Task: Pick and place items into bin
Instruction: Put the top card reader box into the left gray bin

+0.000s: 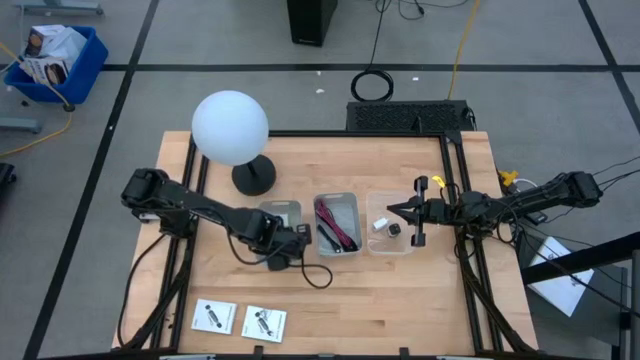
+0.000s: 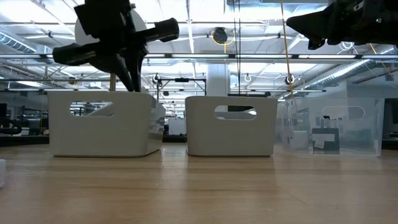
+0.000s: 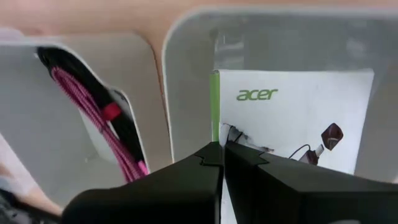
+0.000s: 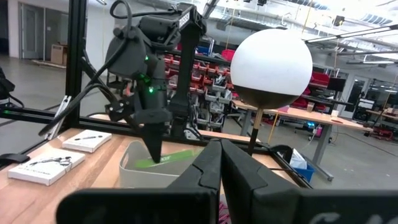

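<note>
Left gripper point(image 1: 283, 232) over the left white bin point(image 1: 279, 218), fingers pinched shut on an Acer packet point(image 3: 292, 118) inside it, cable bundle point(image 1: 335, 226) in the middle bin point(image 1: 352, 202), two more packets point(image 1: 239, 319) near the table's front edge, right gripper point(image 1: 397, 212) closed and empty above the clear bin point(image 1: 392, 245)

Only one readable txt: "acer", green lowercase brand logo, on a white packet point(image 3: 292, 118) w/ a green edge strip, held tilted by the left gripper inside the grey bin point(image 3: 186, 74). Logo sits near the packet's green-strip edge. Below the logo: small printed pic of a cable/earpiece, no legible wording. Black print on the two white packets point(image 1: 213, 316) near the desk point(image 1: 400, 310) edge: too small to read.
</note>
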